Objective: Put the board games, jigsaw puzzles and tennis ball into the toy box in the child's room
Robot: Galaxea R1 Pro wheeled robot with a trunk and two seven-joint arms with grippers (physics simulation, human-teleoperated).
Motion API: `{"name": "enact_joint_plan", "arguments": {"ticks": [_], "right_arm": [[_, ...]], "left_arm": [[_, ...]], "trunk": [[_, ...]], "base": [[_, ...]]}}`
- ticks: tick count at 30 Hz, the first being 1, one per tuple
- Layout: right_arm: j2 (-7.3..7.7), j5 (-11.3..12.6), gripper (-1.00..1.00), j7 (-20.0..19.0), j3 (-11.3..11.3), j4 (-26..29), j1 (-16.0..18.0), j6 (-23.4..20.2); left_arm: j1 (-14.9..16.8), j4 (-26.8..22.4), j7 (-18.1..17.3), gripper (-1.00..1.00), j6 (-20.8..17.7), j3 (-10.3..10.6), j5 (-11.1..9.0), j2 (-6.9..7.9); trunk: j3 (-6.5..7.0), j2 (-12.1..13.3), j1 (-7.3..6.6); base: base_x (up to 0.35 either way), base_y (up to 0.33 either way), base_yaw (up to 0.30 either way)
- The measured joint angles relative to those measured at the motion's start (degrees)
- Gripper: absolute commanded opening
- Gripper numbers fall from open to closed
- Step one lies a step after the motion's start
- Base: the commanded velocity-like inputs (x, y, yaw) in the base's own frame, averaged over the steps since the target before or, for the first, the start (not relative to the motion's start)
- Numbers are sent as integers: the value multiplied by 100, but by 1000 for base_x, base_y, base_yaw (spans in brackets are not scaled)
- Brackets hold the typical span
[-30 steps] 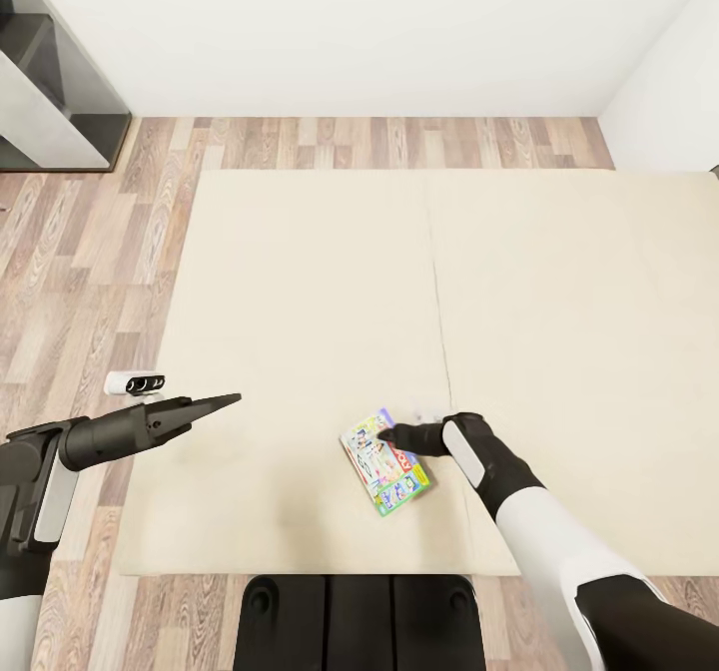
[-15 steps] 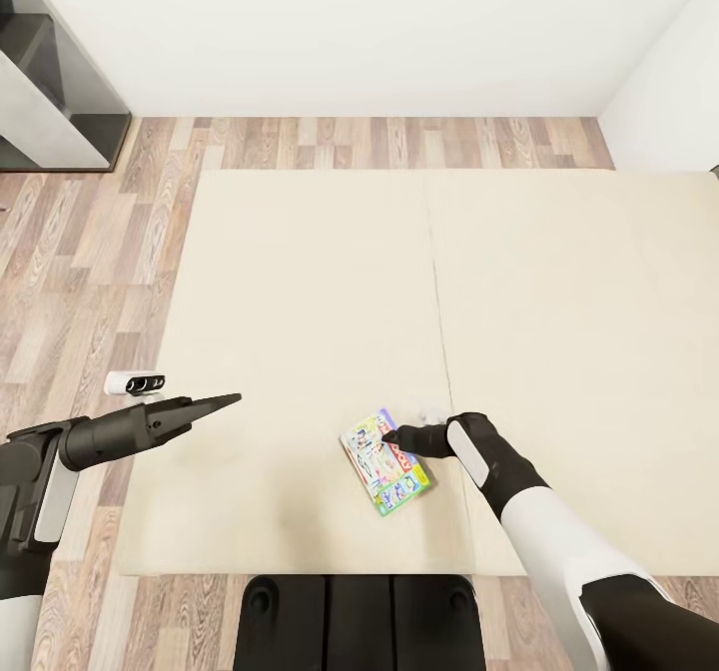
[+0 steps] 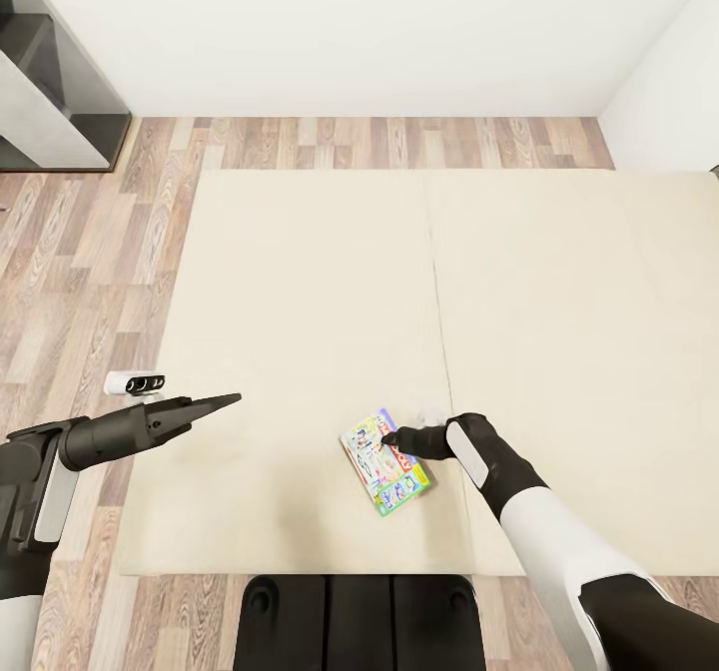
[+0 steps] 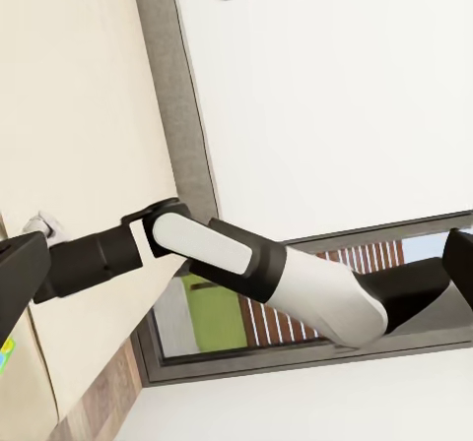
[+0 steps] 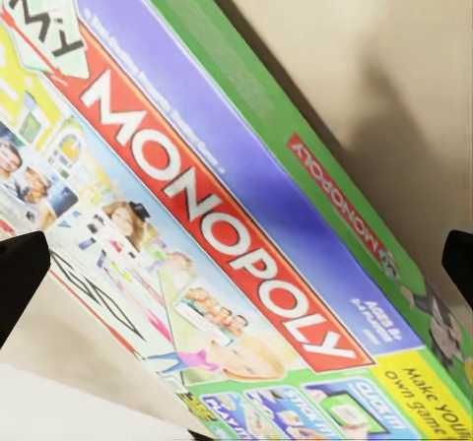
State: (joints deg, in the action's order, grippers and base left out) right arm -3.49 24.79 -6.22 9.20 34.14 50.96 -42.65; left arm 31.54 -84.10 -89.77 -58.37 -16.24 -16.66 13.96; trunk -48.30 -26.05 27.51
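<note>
Nothing much has shifted since a second ago beyond the right claw (image 3: 391, 440) creeping a touch rightward over the bed (image 3: 300, 282). It sits at the corner of the Monopoly box (image 3: 384, 462), its fingertips spread either side of the view in the wrist camera, touching nothing I can make out. That box (image 5: 217, 254) lies flat on the beige mattress near its seam: a red "MONOPOLY" band, a blue strip, green edges, cartoon figures. To the left, the left claw (image 3: 225, 402) hangs over the mattress edge, spread open, empty. Beyond lie wood-plank floor (image 3: 90, 252) and white wall (image 3: 350, 32).
</note>
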Motion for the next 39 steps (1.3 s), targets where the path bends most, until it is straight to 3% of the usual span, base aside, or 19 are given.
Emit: {"name": "enact_joint_plan", "arguments": {"ticks": [6,16,39], "right_arm": [[-29,8,100,-67,-6,-330,0,1],[-25,-12,100,-693,-18,-452,0,12],[-3,59,100,-818,-60,-469,0,93]], "left_arm": [[0,0,0,100,0,-2,0,0],[0,0,0,100,-7,-4,-19,6],[-9,0,0,100,-9,-5,-35,27]], "trunk": [[0,0,0],[0,0,0],[0,0,0]], "base": [[0,0,0],[0,0,0],[0,0,0]]}}
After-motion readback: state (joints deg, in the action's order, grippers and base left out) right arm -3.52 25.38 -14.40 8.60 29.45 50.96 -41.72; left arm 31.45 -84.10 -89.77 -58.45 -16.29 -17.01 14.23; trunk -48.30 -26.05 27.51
